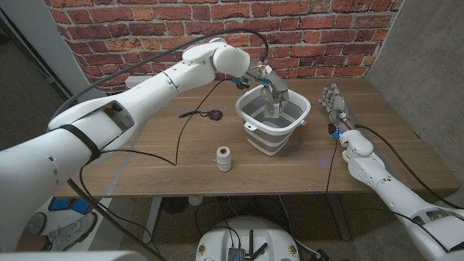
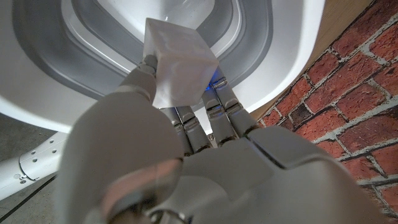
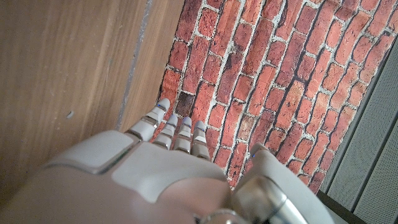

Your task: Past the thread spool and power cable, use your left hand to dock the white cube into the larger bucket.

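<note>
Soft, even light from overhead falls on my worktop (image 1: 145, 167), with only faint shadows under things. The head view bends outward at its edges. My left hand (image 2: 168, 155) looms blurred in its wrist view, and pale glare washes the bucket (image 2: 273, 56) rim.

Left hand (image 1: 270, 85) over bucket (image 1: 255, 138); thread spool (image 1: 224, 158) near table's front edge.

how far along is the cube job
Done: the left hand has carried the cube past the spool and cable and holds it over the bucket. In hand: the cube, still gripped above the bucket's inside. Left: lowering and releasing it.
</note>
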